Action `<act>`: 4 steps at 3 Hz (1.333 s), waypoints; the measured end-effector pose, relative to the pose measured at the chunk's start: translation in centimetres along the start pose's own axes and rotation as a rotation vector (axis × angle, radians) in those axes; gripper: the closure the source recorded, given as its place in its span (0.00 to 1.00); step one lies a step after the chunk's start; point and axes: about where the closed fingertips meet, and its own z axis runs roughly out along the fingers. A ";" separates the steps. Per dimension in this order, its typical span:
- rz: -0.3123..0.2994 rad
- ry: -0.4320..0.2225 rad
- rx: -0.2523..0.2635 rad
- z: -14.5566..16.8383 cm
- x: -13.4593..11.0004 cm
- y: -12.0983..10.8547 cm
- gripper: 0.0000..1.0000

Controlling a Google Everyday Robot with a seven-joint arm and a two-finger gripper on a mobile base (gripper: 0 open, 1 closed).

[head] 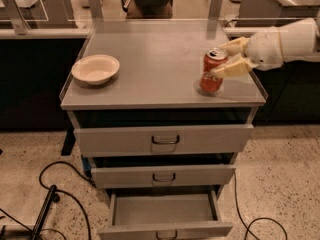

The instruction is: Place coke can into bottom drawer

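Note:
The coke can (211,70), red with a silver top, is held just above the grey cabinet top (160,59) near its right front corner, leaning slightly. My gripper (224,59) reaches in from the right. Its cream fingers (231,69) close on the can, one behind the top and one across its front. The bottom drawer (163,210) is pulled out at floor level and its tray is empty. The middle drawer (163,176) and top drawer (164,139) are pushed in.
A cream bowl (95,68) sits on the left of the cabinet top. Black cables (65,194) lie on the speckled floor to the left and at the lower right. A glass-railed counter (45,31) runs behind the cabinet.

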 end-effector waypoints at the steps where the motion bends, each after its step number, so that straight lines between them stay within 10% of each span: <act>1: -0.071 -0.080 0.134 -3.8 -4.1 2.8 1.00; 2: -0.036 -0.180 0.209 -4.7 -6.4 6.9 1.00; 4: 0.022 -0.173 0.193 -4.7 -4.2 9.8 1.00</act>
